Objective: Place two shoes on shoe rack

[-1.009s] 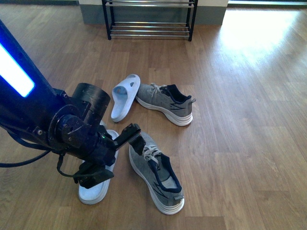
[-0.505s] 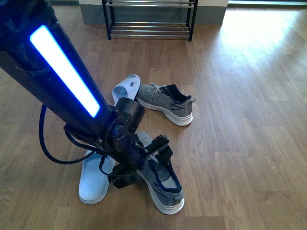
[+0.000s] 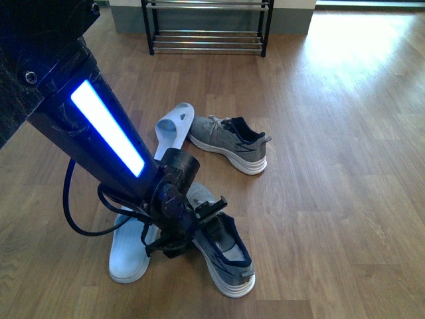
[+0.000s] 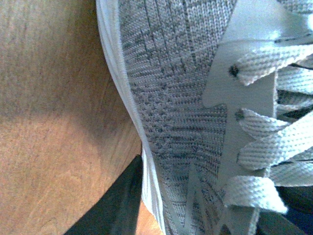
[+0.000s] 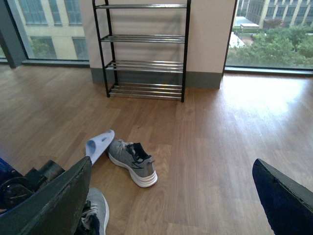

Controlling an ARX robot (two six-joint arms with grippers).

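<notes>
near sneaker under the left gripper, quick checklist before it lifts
1. Left gripper astride the near sneaker: ok.
2. Finger against its white sole: ok.
3. Grip closed tight: cannot tell.
4. Slipper clear of the fingers: ok.
5. Shoe rack tiers free: ok.
6. Right gripper open, away from the shoes: ok.

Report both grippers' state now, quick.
Left gripper: at the near sneaker; partly open; whether closed tight on it cannot be told.
Right gripper: open, holding nothing.
</notes>
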